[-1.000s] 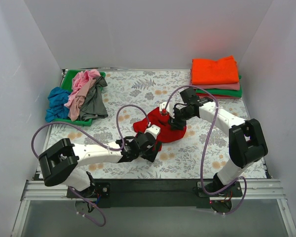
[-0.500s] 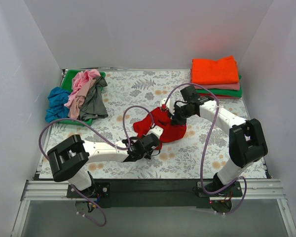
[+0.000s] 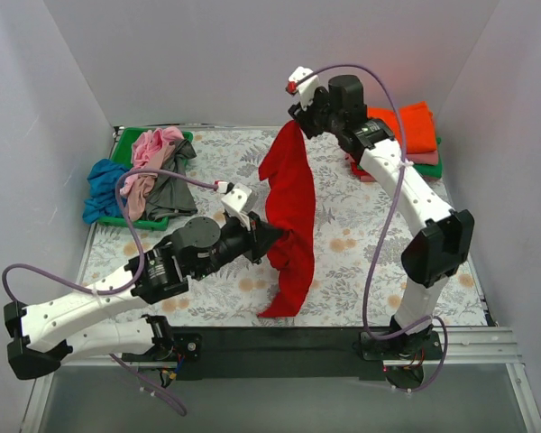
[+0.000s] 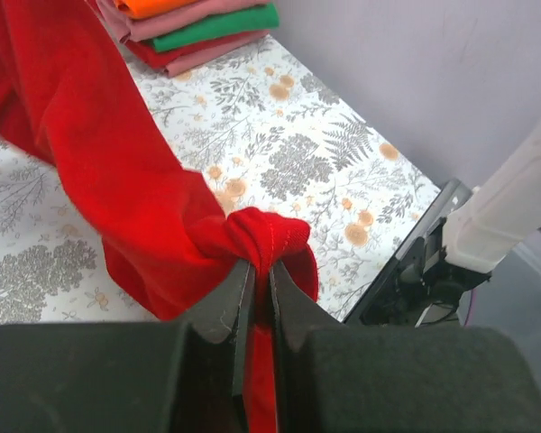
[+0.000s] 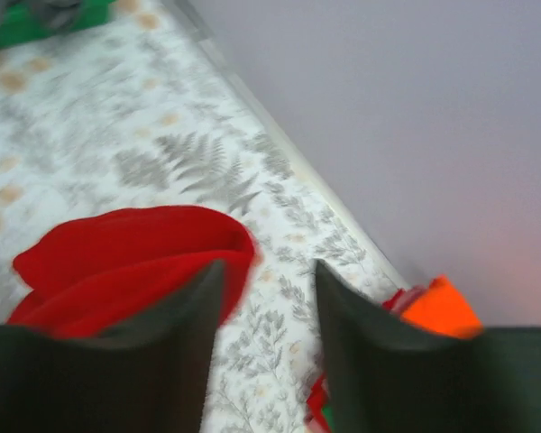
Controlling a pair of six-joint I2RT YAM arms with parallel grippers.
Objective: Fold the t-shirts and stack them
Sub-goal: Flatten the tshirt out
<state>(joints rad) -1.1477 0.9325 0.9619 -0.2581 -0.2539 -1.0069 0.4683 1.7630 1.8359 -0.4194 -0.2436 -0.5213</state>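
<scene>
A large red t-shirt (image 3: pixel 288 198) hangs in the air over the middle of the table, its lower end trailing near the front edge. My left gripper (image 3: pixel 269 236) is shut on a bunched fold of the red t-shirt (image 4: pixel 117 162), which is pinched between the jaws of the gripper (image 4: pixel 261 280). My right gripper (image 3: pixel 299 117) is raised high at the shirt's top end. In the right wrist view it (image 5: pixel 270 298) stands open with only tablecloth between its fingers, and the red cloth (image 5: pixel 126 253) lies beside its left finger. Folded t-shirts, orange on top (image 3: pixel 406 131), are stacked at the back right.
Loose pink (image 3: pixel 153 149), grey (image 3: pixel 173 188) and blue (image 3: pixel 101 188) shirts lie heaped on a green tray (image 3: pixel 124 142) at the back left. The floral tablecloth (image 3: pixel 361 253) covers the table. White walls close in the left, back and right sides.
Both arms have risen and lifted the red t-shirt off the table, so it now hangs stretched. The right gripper's jaws have opened; the left has shut on the cloth.
</scene>
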